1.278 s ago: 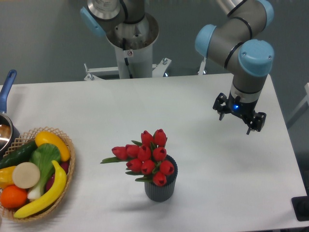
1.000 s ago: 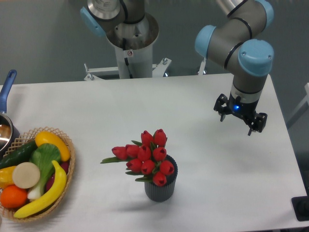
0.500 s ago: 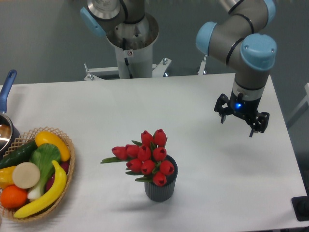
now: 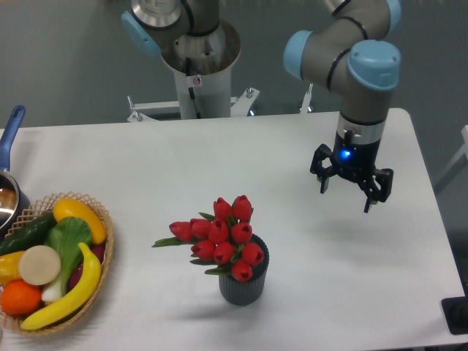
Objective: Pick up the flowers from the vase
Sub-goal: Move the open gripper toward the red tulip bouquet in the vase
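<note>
The flowers [image 4: 219,238], a bunch of red tulip buds with green leaves, stand in the vase [image 4: 243,287], a small dark grey ribbed pot near the table's front centre. The bunch spreads wider than the pot, and one leaf sticks out to the left. My gripper [image 4: 345,198] hangs above the table to the right of the flowers and further back, well apart from them. Its fingers are spread, pointing down, with nothing between them.
A wicker basket [image 4: 101,219] with a banana, an orange and vegetables sits at the front left. Behind it, a blue-handled saucepan [image 4: 9,139] is cut off by the left edge. The arm's base [image 4: 199,66] stands behind the table.
The gripper has moved left and slightly forward, toward the flowers, and stays open. The flowers and vase have not moved.
</note>
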You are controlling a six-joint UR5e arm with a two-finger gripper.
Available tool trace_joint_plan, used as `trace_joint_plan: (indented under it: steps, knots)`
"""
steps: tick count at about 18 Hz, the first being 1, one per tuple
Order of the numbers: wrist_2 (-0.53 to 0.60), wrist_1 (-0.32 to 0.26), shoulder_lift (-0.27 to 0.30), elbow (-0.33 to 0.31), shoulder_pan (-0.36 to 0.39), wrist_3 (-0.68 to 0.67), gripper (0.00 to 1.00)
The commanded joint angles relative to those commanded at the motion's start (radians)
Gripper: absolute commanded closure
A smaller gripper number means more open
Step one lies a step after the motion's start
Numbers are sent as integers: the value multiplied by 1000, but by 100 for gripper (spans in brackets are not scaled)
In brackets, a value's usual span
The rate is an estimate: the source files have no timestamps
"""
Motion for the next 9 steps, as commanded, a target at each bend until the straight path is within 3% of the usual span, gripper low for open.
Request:
trace_joint_plan:
  steps: [5,9]
  knots:
    - [-267,3,14,-18,2,0,0]
    - [-391,2,22,-25,-14,-12,0]
